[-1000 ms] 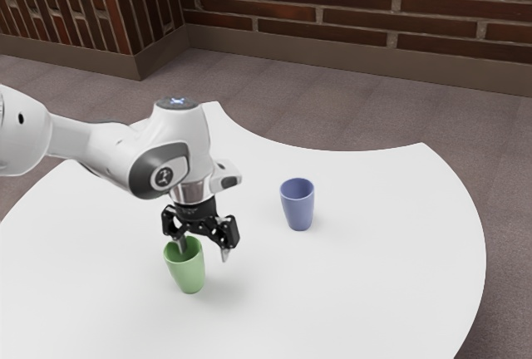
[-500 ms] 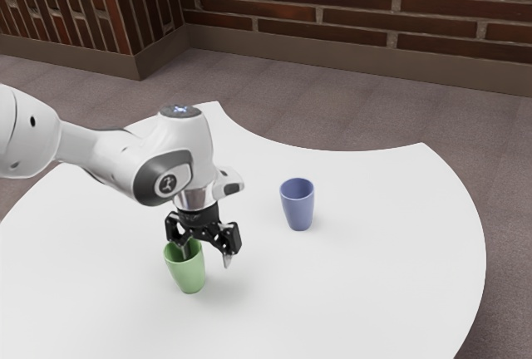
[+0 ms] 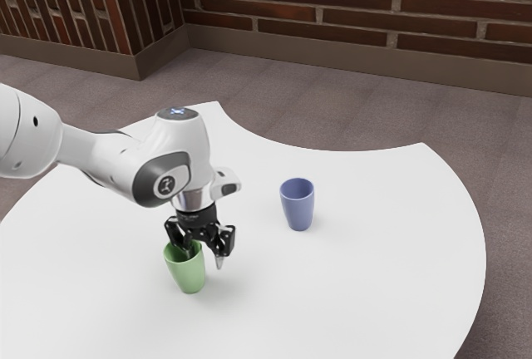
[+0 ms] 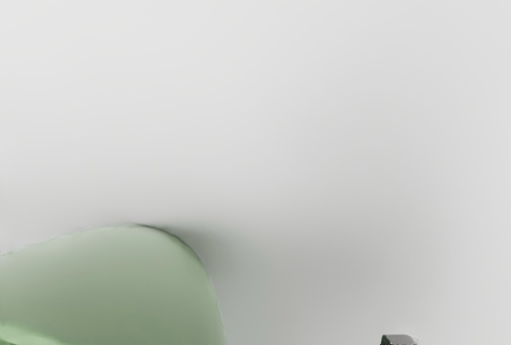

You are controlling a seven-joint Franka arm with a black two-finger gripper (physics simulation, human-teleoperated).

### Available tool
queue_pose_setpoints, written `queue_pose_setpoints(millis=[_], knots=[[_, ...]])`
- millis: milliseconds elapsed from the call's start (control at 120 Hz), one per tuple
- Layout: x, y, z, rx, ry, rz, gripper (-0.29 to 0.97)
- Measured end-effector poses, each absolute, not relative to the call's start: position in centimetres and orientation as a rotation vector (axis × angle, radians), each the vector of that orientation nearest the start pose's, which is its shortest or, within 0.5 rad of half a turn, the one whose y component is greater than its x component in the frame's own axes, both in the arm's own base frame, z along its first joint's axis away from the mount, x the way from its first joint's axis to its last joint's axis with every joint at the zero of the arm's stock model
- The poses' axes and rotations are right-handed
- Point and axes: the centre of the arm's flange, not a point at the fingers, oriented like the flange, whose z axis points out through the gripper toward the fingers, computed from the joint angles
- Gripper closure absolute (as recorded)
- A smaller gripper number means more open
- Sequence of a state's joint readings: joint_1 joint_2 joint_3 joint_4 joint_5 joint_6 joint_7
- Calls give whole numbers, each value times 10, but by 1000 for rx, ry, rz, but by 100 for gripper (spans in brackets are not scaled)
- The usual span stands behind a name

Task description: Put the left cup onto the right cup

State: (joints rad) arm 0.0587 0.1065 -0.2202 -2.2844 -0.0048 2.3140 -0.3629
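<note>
Currently the black gripper (image 3: pixel 202 256), fingers apart, straddles the rim of the green cup (image 3: pixel 188 272) at near left on the white table (image 3: pixel 374 276), a cup probably light, stiff and slippery, best pinched by its wall.

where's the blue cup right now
The blue cup stands upright on the white table, toward the exterior view's right, apart from the green cup under the gripper.
</note>
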Motion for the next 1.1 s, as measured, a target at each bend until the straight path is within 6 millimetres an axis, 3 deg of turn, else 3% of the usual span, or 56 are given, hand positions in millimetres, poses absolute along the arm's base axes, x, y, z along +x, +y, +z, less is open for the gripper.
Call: queue_pose_setpoints(millis=[183, 792, 1100], knots=[[512, -74, 302, -3126, -342, 125, 47], [513, -74, 292, -3127, -328, 137, 77], [516, -74, 305, -3122, -339, 99, 78]])
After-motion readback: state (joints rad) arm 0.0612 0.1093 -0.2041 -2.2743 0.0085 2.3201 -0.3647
